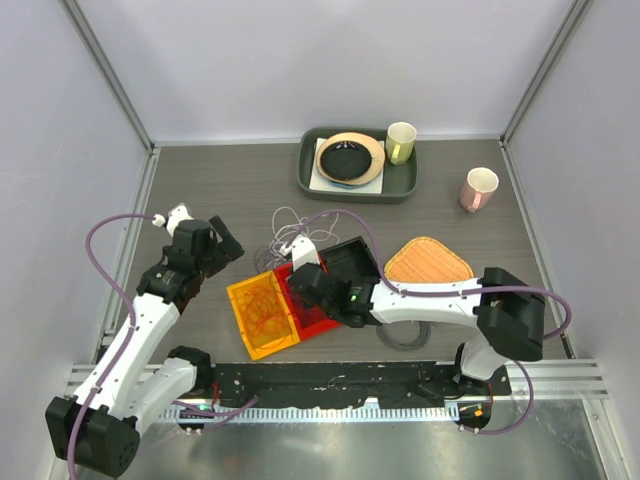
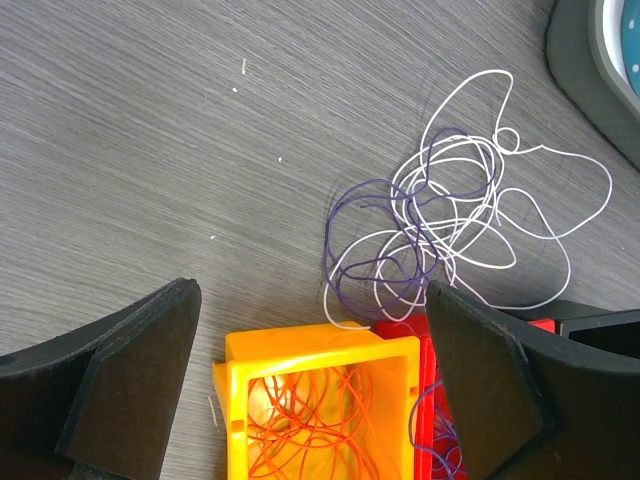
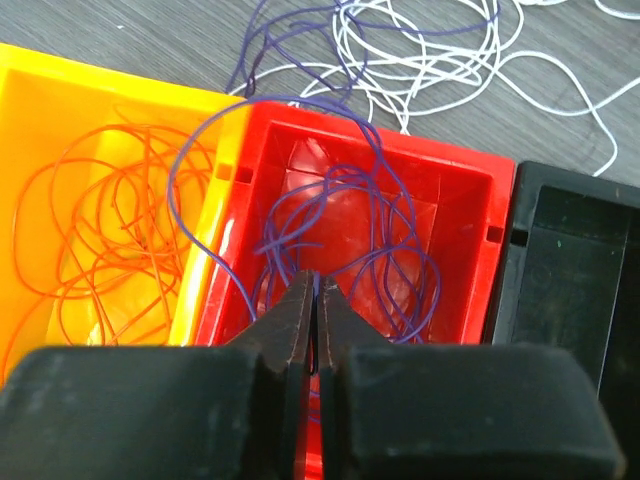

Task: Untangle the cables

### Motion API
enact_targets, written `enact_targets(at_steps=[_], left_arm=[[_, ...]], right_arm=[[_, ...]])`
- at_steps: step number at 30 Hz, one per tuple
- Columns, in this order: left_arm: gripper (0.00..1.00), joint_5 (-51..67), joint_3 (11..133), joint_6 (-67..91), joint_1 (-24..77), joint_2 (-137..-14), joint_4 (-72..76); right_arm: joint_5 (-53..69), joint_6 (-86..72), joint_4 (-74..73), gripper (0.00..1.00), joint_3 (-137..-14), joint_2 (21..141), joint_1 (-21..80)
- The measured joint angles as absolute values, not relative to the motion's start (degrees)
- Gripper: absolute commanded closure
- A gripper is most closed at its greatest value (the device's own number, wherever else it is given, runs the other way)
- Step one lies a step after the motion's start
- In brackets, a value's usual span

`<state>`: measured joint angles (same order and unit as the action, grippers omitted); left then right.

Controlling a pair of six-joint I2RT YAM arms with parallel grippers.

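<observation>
Over the red bin [image 3: 470, 190], the right gripper [image 3: 315, 300] has jaws pressed shut among purple cable [image 3: 190, 170] loops; white cable [image 2: 560, 170] sprawls on the bench [image 2: 150, 150] beyond. The left gripper [image 2: 310, 295] hangs with jaws wide.

Yellow bin [image 1: 240, 322], red bin [image 3: 400, 152], black bin [image 1: 358, 255] abut at centre. Tray [image 1: 400, 188] at 12 o'clock holds plate [image 1: 372, 150] and cup [image 1: 401, 142]; pink cup [image 1: 479, 188] at 2; mat [image 1: 428, 262] at 3.

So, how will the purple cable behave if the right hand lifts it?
The purple cable is probably floppy: it lies in loose loops in the red bin. Likely light, being so thin. It may drag the white cable tangled with it.
</observation>
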<state>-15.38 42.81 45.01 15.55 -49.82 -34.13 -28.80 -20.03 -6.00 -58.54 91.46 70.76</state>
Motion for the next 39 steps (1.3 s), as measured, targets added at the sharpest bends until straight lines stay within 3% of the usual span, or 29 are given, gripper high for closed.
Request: enact_targets(at_steps=[13,35,39], left_arm=[[0.00,-15.3,42.8,45.0,15.6,-49.8,-34.1],[0.00,-15.1,42.8,45.0,15.6,-49.8,-34.1],[0.00,-14.7,42.8,44.8,15.6,-49.9,-34.1]], right_arm=[[-30.8,-22.1,-5.7,0.99,-51.8,89.7,70.8],[-30.7,-22.8,-7.8,0.99,-52.5,96.0,70.2],[-29.7,-22.2,-8.1,0.83,-53.0,95.3,70.0]])
